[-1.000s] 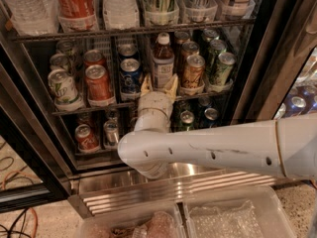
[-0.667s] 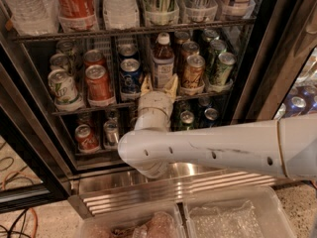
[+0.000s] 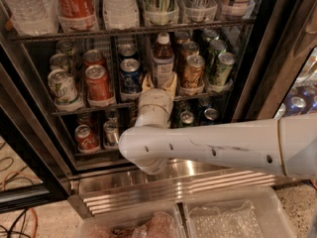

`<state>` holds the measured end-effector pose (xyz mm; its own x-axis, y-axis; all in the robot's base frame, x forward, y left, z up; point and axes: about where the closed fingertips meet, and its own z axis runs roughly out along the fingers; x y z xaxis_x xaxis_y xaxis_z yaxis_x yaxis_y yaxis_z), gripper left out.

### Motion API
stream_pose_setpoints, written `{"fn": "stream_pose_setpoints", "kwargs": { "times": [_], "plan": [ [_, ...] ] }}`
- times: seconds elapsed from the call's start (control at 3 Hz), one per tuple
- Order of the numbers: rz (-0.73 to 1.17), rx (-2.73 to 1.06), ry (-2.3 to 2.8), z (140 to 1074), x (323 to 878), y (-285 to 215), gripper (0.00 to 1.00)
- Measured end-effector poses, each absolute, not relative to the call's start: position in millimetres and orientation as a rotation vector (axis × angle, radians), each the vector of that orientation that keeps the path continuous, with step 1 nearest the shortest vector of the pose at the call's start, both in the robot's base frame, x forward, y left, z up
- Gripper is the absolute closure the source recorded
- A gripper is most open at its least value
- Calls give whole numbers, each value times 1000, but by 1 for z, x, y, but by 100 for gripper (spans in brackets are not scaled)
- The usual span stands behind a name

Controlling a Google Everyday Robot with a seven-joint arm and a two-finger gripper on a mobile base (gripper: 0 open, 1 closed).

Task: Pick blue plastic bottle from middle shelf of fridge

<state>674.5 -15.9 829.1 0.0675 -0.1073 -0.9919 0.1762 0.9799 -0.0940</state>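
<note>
The blue plastic bottle [image 3: 162, 63], with white cap, dark drink and blue-and-white label, stands upright on the middle shelf [image 3: 94, 106] of the fridge [image 3: 29, 133], between a blue Pepsi can [image 3: 131, 76] and a gold can [image 3: 192, 72]. My gripper [image 3: 159, 82] reaches in from below, just in front of the bottle's base. Its two tan fingers [image 3: 147, 81] are spread, one on each side of the bottle's lower part. My white arm [image 3: 218, 145] crosses the view from the right and hides part of the lower shelf.
A red can [image 3: 98, 83] and green cans [image 3: 62, 86] stand to the left, and more green cans [image 3: 220, 68] to the right. Large bottles [image 3: 74, 4] fill the rack above. The ribbed steel base [image 3: 148, 187] and clear bins [image 3: 233, 217] lie below. The dark door frame [image 3: 277, 48] stands at right.
</note>
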Motion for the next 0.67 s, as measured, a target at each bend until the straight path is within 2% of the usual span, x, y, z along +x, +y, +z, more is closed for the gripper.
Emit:
{"fn": "stream_pose_setpoints", "kwargs": {
  "times": [0.33,0.67],
  "plan": [
    [-203,68,1495,829,676,-18,100],
    [-187,80,1505,828,673,-15,100]
  ]
}}
